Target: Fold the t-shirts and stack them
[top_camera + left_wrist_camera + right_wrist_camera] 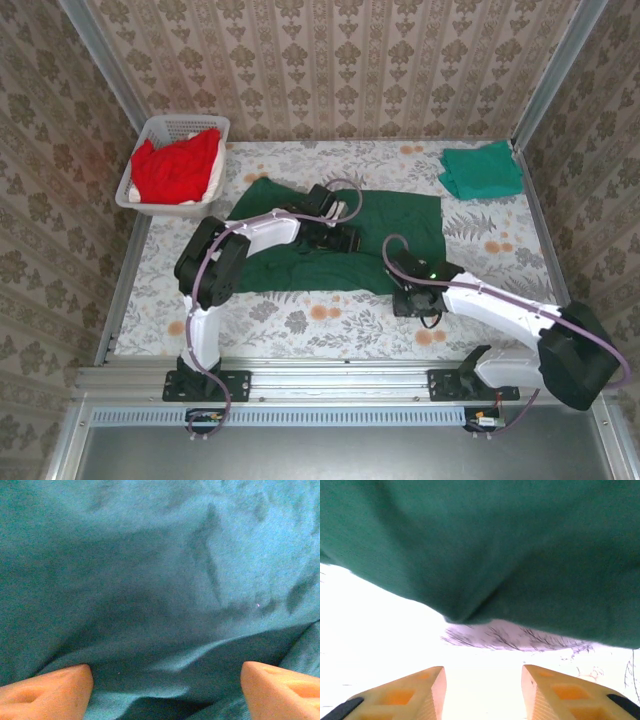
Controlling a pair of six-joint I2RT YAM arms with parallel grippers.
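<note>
Item: dark green t-shirt, spread on desk.
Parted, empty: left fingers over cloth, right fingers at hem; catch hem squarely before folding.

- Dark forest-green t-shirt: the largest, spread flat across mid-table, lightly wrinkled.
- Teal-green t-shirt: folded, lying flat at the far right corner.
- Red t-shirts: crumpled heap in the white basket, far left.
</note>
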